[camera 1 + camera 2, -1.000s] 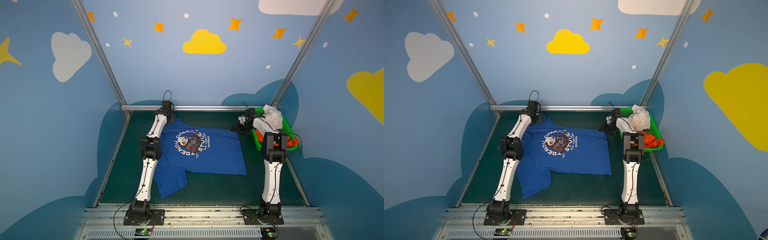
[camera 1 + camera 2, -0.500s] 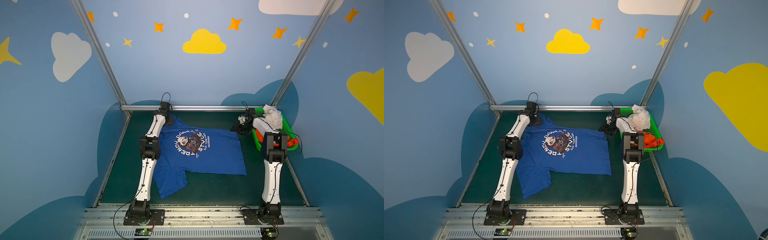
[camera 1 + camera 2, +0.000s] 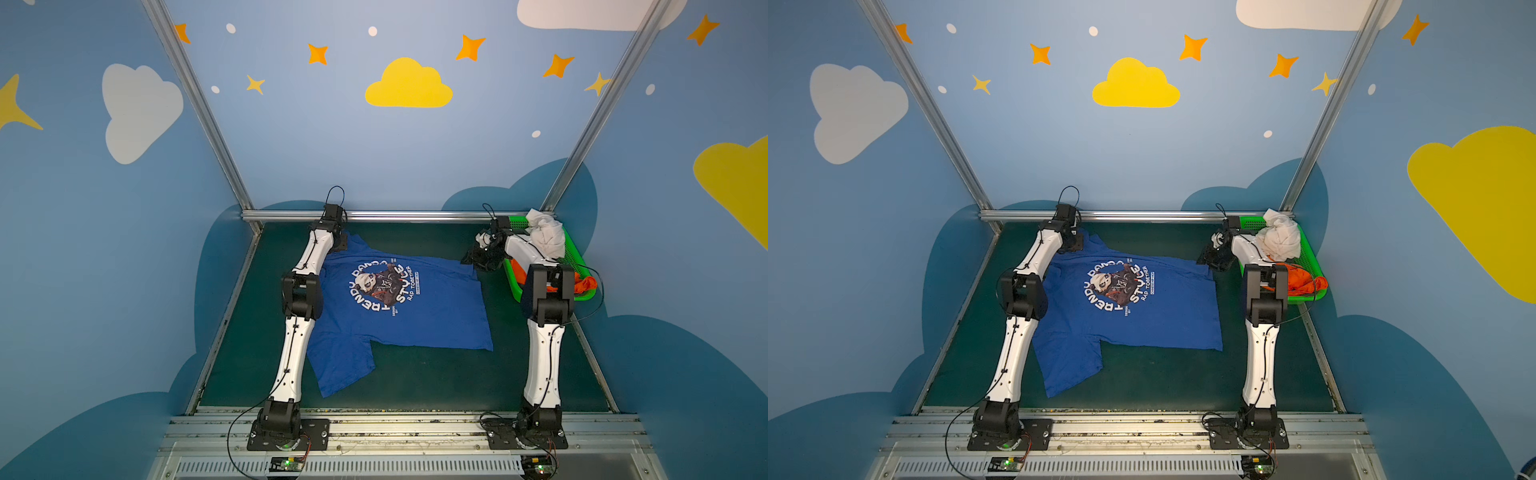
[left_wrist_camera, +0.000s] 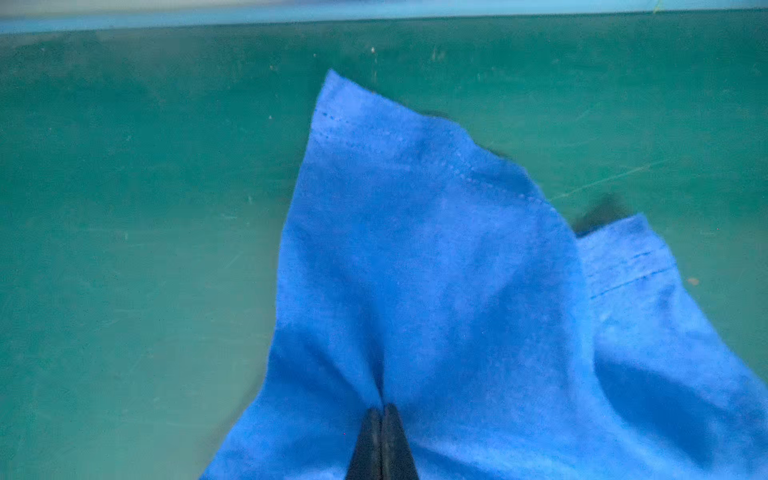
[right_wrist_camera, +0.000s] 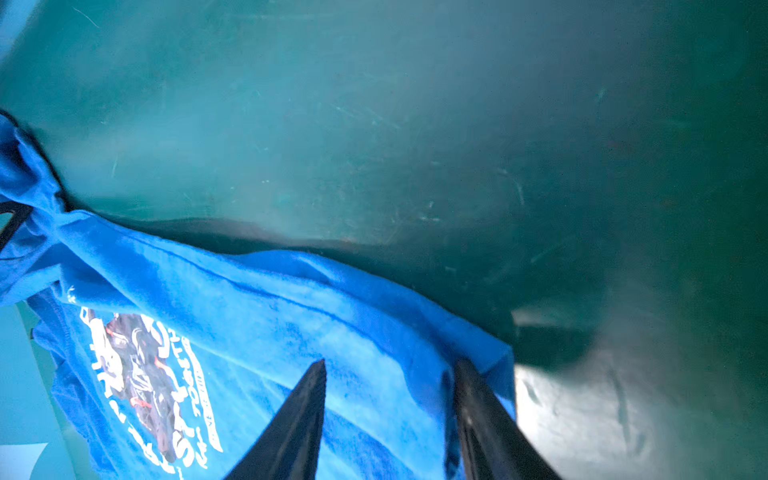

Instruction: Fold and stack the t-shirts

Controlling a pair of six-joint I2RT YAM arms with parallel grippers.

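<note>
A royal-blue t-shirt [image 3: 415, 316] [image 3: 1142, 320] with a round white-lettered print lies spread on the green table, one sleeve toward the front left. At the far left, my left gripper [image 3: 341, 243] [image 4: 382, 409] is shut on the far sleeve of the blue t-shirt [image 4: 415, 249], and the cloth puckers at its tips. My right gripper [image 3: 478, 262] [image 5: 388, 363] stands open over the shirt's far right corner [image 5: 291, 316], one finger on each side of a fold. A white t-shirt [image 3: 546, 237] and an orange t-shirt [image 3: 582, 284] lie bunched in the basket.
The green mesh basket [image 3: 575, 249] [image 3: 1310, 253] stands at the far right, close behind the right arm. A metal rail [image 3: 395, 215] runs along the table's back edge. Blue walls close in the left, right and back sides.
The left gripper has closed on the blue shirt's far sleeve after a small shift near the back rail. The right arm and the shirt's body have not moved.
</note>
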